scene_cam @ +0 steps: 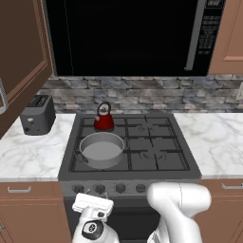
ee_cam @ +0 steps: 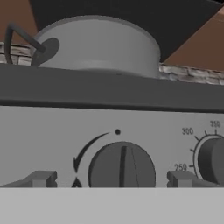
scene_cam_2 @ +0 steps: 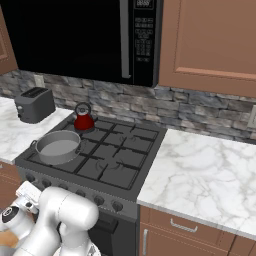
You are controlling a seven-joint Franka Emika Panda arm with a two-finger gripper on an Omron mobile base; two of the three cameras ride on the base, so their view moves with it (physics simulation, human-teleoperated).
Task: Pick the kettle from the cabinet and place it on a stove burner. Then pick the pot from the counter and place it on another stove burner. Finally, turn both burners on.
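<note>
The pincer (ee_cam: pixel 109 179) is standing wide open right in front of the stove's control panel, its two dark tips flanking a round grey knob (ee_cam: pixel 121 167) with a raised bar pointing to 12 o'clock; free space is showing between each tip and the knob, so nothing is being gripped. At 3 o'clock of that knob a second dial (ee_cam: pixel 212 159) with printed numbers is sitting at the picture's edge. In the left base view the hand (scene_cam: pixel 93 205) is hovering just below the knob row (scene_cam: pixel 110 188), at the front lip of the stove (scene_cam: pixel 163 166).

The pot (scene_cam: pixel 101 149), wide, shallow, matte grey metal with a small loop handle, is resting on the front left burner, near the stove's front edge. The kettle (scene_cam: pixel 103 120), glossy red with a black arched handle, is sitting on the back left burner at 12 o'clock of the pot, just beside it. The right-hand burners (scene_cam: pixel 154 141) are lying bare, black grates over a dark top.

Veined white marble worktop (scene_cam: pixel 216 142) is stretching open at 3 o'clock of the stove; at 9 o'clock a dark boxy toaster (scene_cam: pixel 38 114) is standing near the stone backsplash. A black microwave (scene_cam: pixel 128 35) is hanging over the stove, and a brown cabinet door (scene_cam: pixel 21 52) is swinging open at 10 o'clock
</note>
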